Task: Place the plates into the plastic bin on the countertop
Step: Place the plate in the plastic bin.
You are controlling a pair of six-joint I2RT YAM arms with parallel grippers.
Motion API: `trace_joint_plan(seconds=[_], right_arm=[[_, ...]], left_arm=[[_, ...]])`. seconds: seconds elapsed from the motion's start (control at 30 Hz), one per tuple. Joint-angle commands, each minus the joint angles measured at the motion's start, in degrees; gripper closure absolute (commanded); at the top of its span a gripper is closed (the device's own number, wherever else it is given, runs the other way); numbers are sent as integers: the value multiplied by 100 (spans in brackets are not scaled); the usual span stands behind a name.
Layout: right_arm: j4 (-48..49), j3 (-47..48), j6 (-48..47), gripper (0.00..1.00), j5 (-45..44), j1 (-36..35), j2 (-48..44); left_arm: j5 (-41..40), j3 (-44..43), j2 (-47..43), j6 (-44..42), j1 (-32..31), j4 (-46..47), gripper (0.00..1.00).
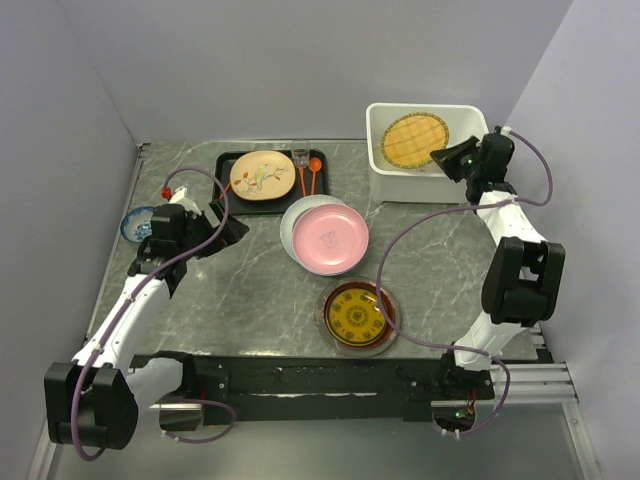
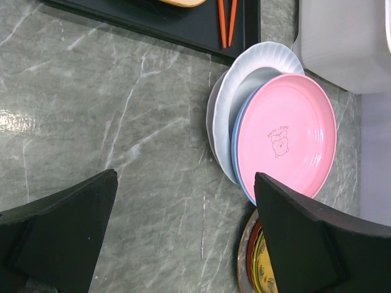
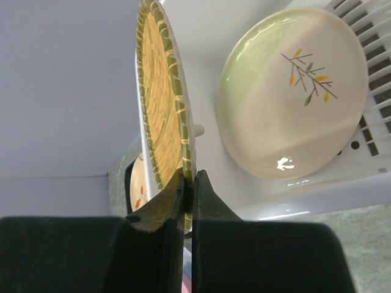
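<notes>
Right end effector (image 3: 188, 183): pressed together on the rim of the yellow-green plate (image 3: 162, 104); the plate is seen edge-on from the wrist, rising straight up from the fingers.
Yellow-green plate: woven pattern with a striped green edge; held tilted over the opening of the plastic bin (image 1: 385, 182); contact with the bin cannot be told.
Plastic bin: white, set at the far right of the table (image 1: 440, 270); directly ahead of and below the right end effector; slotted vents are seen in its floor.
Cream plate (image 3: 287, 91): already inside the plastic bin, just beyond the right end effector; marked with a small twig motif; leaned against the bin's wall.
Left end effector (image 2: 183, 238): fingers spread wide apart; nothing is held between them; poised above bare table.
Pink plate (image 2: 287, 137): stacked on the white plate (image 2: 256, 61), just ahead of the left end effector; a pale blue rim is seen between the two.
Dark red plate (image 1: 355, 315): gold-patterned, flat on the table; near the left end effector's right finger and partly hidden by it in the wrist view.
Floral plate (image 1: 262, 175): laid on the black tray (image 1: 228, 168), beyond the left end effector; orange utensils (image 1: 313, 172) are laid beside it on the tray.
Blue bowl (image 1: 137, 222): behind the left end effector, at the table's left edge.
</notes>
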State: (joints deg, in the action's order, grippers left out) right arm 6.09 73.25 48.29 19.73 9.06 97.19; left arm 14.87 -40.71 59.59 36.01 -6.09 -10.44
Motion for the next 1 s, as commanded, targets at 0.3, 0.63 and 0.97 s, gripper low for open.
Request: trace_joint_plan(seconds=[0.3,0.63,0.97], right_arm=[[209,980,-4,100,-109,96,283],[191,1305,40,100,-83,113,591],[-64,1639,-145,100,-179,113,925]], left_arm=[[95,19,79,-103,-33,305,1],[25,10,35,-94,-42,226,1],[-46,19,-18,-120,-103,165,1]])
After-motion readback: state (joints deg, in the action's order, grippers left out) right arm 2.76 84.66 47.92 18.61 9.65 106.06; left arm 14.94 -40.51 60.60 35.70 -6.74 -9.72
